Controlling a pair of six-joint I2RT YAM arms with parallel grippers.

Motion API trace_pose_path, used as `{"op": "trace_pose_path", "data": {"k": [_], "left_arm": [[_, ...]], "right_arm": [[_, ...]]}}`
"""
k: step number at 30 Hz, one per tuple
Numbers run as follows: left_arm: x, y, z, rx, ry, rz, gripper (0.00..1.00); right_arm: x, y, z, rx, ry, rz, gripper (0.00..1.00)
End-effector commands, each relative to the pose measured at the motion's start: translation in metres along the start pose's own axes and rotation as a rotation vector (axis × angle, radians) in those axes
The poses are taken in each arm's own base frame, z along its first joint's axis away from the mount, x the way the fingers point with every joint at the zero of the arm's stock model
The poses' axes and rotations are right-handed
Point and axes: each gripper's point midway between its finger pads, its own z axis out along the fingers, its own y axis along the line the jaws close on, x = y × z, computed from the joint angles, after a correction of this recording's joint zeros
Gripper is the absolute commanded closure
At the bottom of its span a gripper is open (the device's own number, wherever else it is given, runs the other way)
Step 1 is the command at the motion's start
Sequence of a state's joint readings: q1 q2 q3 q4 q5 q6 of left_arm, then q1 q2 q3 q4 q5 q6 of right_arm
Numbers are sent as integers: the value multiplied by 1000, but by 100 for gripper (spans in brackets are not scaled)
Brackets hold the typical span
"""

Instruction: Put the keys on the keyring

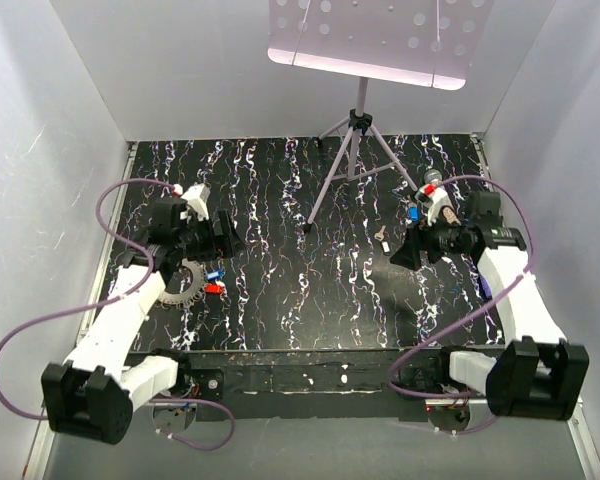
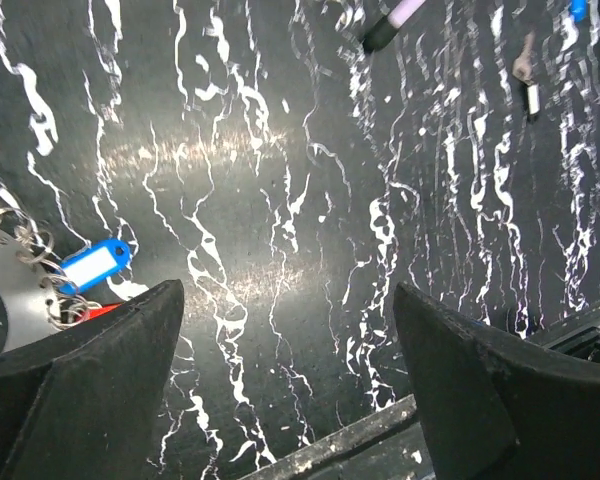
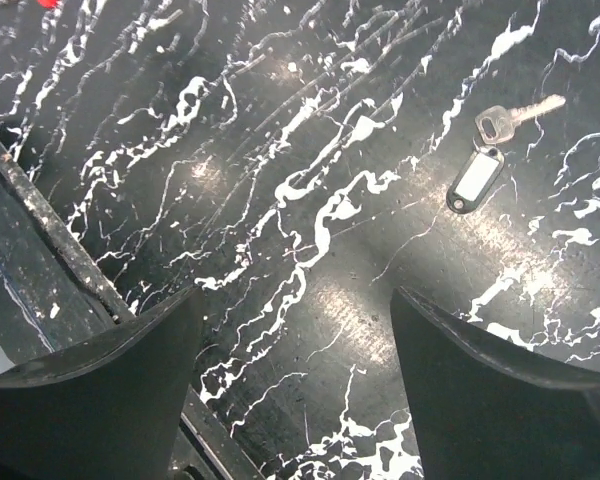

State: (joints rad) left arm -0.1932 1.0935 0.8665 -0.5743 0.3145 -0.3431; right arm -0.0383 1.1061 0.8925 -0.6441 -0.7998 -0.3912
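The keyring (image 1: 183, 287) is a toothed grey circle lying on the black marbled table under my left arm, with a blue tag (image 1: 213, 273) and a small red piece (image 1: 216, 288) at its right side. In the left wrist view its coiled loops (image 2: 20, 248) and the blue tag (image 2: 95, 266) lie at the left edge. A silver key (image 1: 380, 238) lies left of my right gripper. The right wrist view shows it (image 3: 512, 115) with a dark-framed tag (image 3: 475, 181). A blue-headed key (image 1: 413, 212) lies by the right arm. My left gripper (image 1: 230, 240) (image 2: 288, 290) and right gripper (image 1: 400, 256) (image 3: 295, 295) are open and empty.
A music stand's tripod (image 1: 348, 150) stands at the back centre, one foot reaching forward (image 1: 310, 225); its perforated tray (image 1: 370, 35) hangs overhead. White walls enclose the table on three sides. The table's near edge (image 1: 310, 365) runs between the arm bases.
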Motion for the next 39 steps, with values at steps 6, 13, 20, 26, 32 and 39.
{"op": "trace_pose_path", "data": {"k": [6, 13, 20, 26, 32, 39], "left_arm": [[-5, -27, -29, 149, -179, -17, 12], [-11, -26, -55, 110, -251, 45, 11], [-6, -17, -53, 85, -287, 47, 2], [-4, -15, -54, 73, -285, 63, 2], [0, -12, -52, 66, -272, 70, 2], [0, -13, -51, 72, -267, 74, 2]], "right_arm": [[10, -40, 44, 129, 279, -29, 27], [7, -83, 68, 207, 438, -143, 34], [5, -102, 98, 167, 512, -228, 37], [9, -118, 116, 191, 564, -277, 39], [16, -123, 125, 208, 600, -288, 42], [22, -130, 133, 213, 624, -295, 49]]}}
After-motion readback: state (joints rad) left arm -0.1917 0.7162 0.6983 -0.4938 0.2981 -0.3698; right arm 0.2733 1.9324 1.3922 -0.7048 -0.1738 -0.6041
